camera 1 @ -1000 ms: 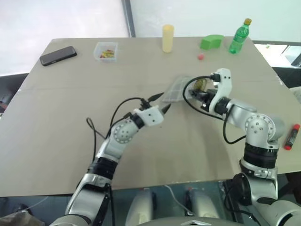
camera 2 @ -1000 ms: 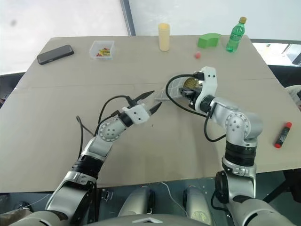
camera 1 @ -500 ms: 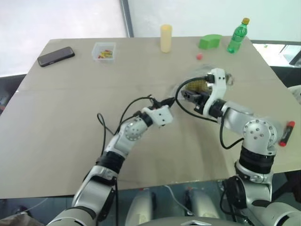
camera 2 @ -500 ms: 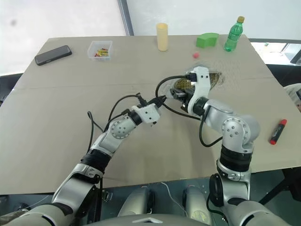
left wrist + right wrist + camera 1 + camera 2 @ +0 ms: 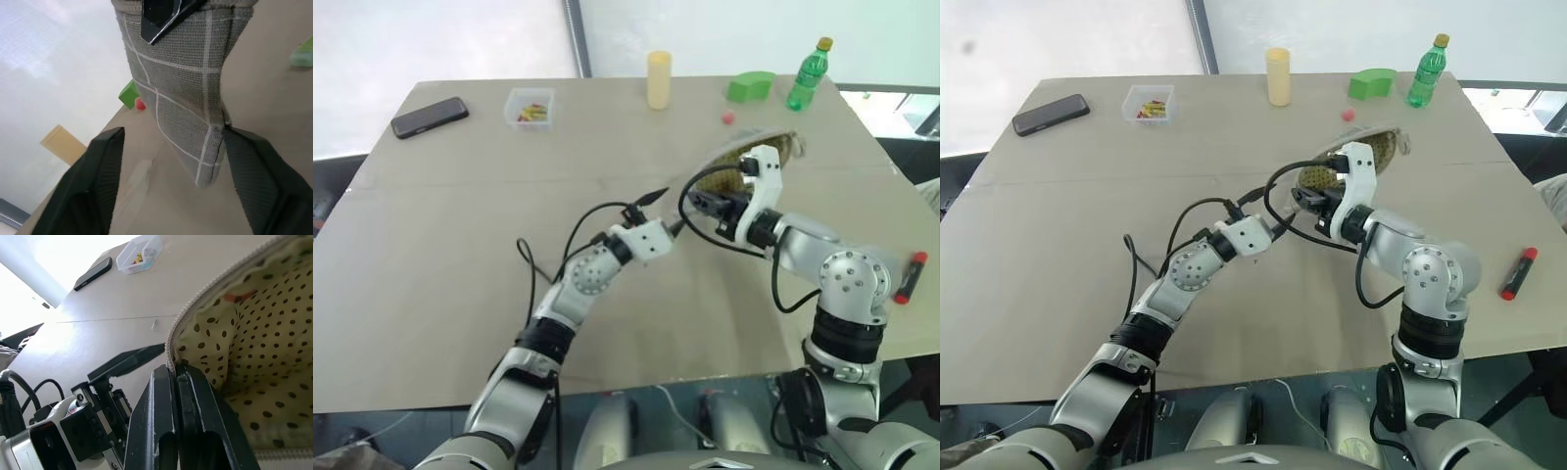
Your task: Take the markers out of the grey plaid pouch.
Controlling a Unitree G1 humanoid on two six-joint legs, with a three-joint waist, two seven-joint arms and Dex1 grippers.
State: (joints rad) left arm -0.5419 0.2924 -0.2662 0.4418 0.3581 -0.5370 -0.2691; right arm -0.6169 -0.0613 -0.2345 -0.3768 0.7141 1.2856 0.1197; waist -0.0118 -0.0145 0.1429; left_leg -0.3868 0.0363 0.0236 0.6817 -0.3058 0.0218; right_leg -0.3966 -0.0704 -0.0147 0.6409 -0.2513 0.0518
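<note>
A: Right gripper [image 5: 178, 382] is clamped tight on the rim of the grey plaid pouch [image 5: 181, 93], held up off the table [image 5: 440, 274], mouth agape, dotted yellowish lining showing.

B: And the left gripper [image 5: 664, 211]? Fingers spread wide, holding nothing (the pouch's lower corner hangs between them, one finger [image 5: 257, 169] just about at its edge).

A: Farther back: black phone [image 5: 431, 116], clear box [image 5: 531, 106], yellow cylinder [image 5: 659, 79], green block [image 5: 752, 86], green bottle [image 5: 810, 72]. Red marker [image 5: 910, 278] lies near the table's right edge
</note>
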